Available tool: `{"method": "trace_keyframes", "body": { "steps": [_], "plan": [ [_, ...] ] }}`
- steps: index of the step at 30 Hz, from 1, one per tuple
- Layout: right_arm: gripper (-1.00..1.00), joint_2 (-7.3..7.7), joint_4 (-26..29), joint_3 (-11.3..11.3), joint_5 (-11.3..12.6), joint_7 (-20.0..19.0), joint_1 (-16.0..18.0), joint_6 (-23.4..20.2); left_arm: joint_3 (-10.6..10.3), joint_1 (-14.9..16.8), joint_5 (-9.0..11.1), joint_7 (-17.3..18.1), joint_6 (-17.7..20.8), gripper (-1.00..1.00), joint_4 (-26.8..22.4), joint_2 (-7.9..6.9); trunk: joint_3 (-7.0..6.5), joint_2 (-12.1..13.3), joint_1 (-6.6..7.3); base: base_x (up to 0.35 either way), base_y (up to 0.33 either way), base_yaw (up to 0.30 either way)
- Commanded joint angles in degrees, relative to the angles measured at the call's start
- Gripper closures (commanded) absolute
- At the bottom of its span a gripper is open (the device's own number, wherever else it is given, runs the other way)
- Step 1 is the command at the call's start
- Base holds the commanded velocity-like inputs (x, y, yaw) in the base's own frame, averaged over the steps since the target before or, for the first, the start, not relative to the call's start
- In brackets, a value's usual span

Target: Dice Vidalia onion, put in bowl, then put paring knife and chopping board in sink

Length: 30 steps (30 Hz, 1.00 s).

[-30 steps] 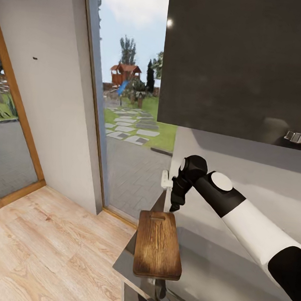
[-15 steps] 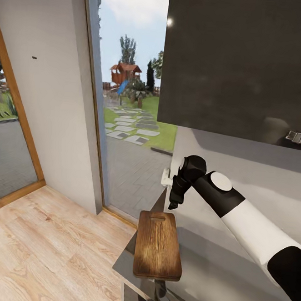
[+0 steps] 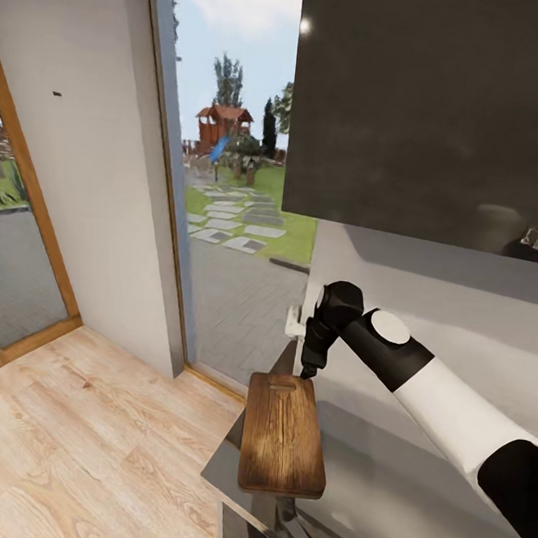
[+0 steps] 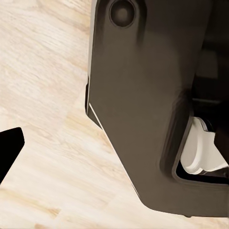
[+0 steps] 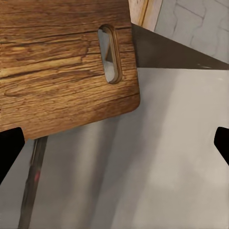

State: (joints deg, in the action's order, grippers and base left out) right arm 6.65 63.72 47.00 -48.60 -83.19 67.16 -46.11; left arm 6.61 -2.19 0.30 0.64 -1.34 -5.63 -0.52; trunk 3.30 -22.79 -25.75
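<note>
At the near end of the countertop [image 3: 413, 486], close to the large window [image 3: 228, 176], the chopping board [image 3: 284, 435] is seen lying flat, its slot-shaped handle hole turned toward the wall and its near short edge reaching the counter's end. Its upper face is bare: no onion and no diced pieces can be made out on it. The right gripper [image 3: 307, 369] is held just above the board's handle end, not touching it, and in the right wrist view its two dark fingertips [image 5: 9, 148] are set wide apart with nothing between them, so it is judged to be released and empty. Beside the board in that view a slim dark shape with a small red spot [image 5: 31, 191] is visible on the grey surface; it may be the paring knife, but this cannot be told for certain. The left gripper [image 4: 8, 148] is shown by two dark tips set wide apart, above the pale plank floor [image 4: 43, 71] beside a dark moulded part of the robot [image 4: 143, 105], so it is judged to be released. As far as can be judged, cutting has not been started, and fetching the onion, dicing, filling the bowl and putting knife and board into the sink are all left to do.
</note>
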Motion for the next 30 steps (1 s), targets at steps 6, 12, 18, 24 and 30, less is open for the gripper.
{"method": "trace_keyframes", "body": {
  "steps": [6, 12, 18, 24, 30],
  "plan": [
    [-1.00, 0.03, 0.09, 0.27, -0.35, -0.40, 0.08, -0.56, 0.33, -0.01, 0.05, 0.07, -0.07, -1.00, -0.08, 0.00, 0.64, -0.13, -0.03, 0.000, 0.000, 0.000],
    [-1.00, 0.02, 0.09, 0.28, -0.35, -0.40, 0.08, -0.56, 0.33, -0.01, 0.03, 0.07, -0.07, -1.00, -0.08, 0.00, 0.75, -0.13, -0.03, 0.065, 0.024, 0.000],
    [-1.00, 0.02, 0.09, 0.40, -0.35, -0.40, 0.08, -0.59, 0.33, -0.01, 0.04, 0.08, -0.07, -1.00, -0.08, 0.00, 0.97, -0.13, -0.03, 0.116, 0.039, 0.000],
    [-1.00, 0.02, 0.09, 1.40, -0.35, -0.40, 0.08, -0.62, 0.33, -0.01, 0.05, 0.07, -0.07, -1.00, -0.08, 0.00, 1.48, -0.13, -0.03, 0.012, 0.004, 0.000],
    [-1.00, 0.02, 0.09, 1.83, -0.35, -0.40, 0.08, -0.64, 0.33, -0.01, 0.05, 0.07, -0.07, -1.00, -0.08, 0.00, 2.01, -0.13, -0.03, 0.001, 0.000, 0.000]
  ]
}}
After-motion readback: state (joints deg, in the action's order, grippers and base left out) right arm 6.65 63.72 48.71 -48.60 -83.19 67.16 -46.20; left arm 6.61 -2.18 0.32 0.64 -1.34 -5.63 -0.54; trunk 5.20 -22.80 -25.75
